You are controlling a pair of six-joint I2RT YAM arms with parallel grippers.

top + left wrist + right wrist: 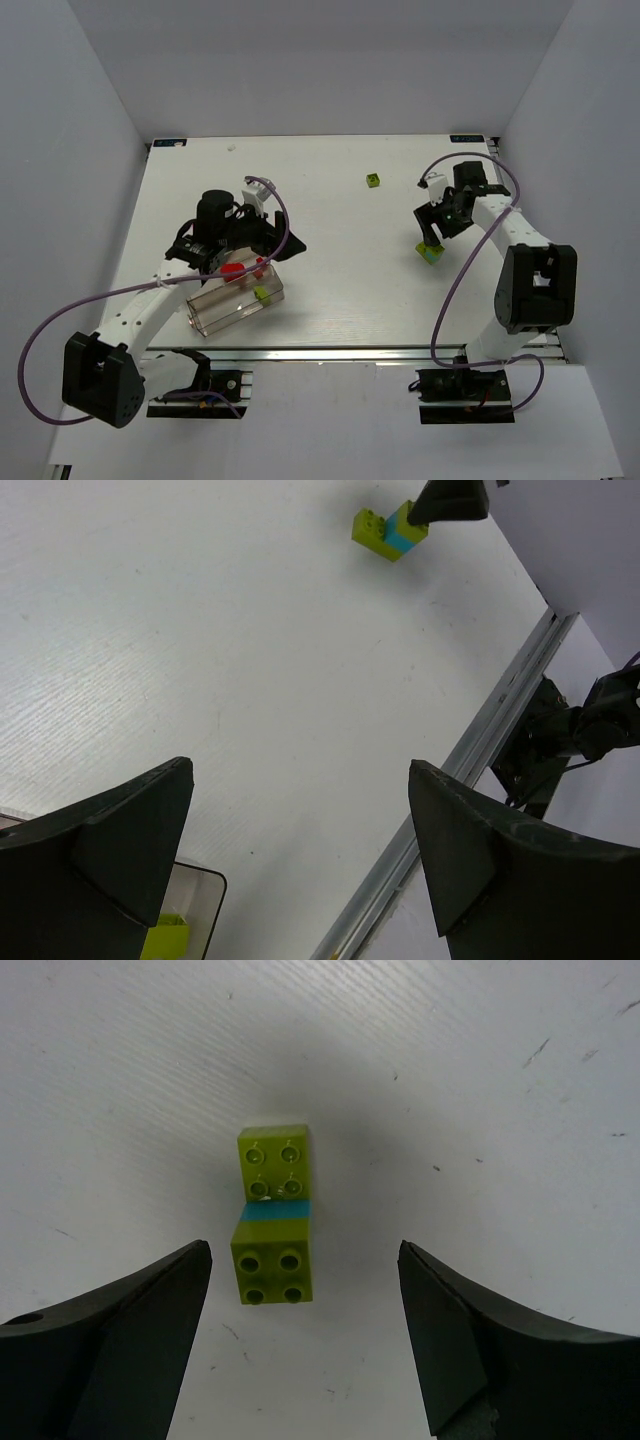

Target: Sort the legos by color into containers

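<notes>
A clear container [235, 305] lies at the near left with red bricks [236, 269] and a lime brick [262, 293] in it. My left gripper [292, 241] hovers over its far end, open and empty; its wrist view shows the container's corner with the lime brick [165, 938]. A stack of lime and cyan bricks [273, 1215] lies on the table at the right [430, 254]. My right gripper [437, 225] is open just above it, jaws either side. A small lime brick [373, 181] sits at the far middle.
The white table [340, 280] ends in a metal rail [400, 352] at the near edge. White walls stand on three sides. Purple cables loop from both arms.
</notes>
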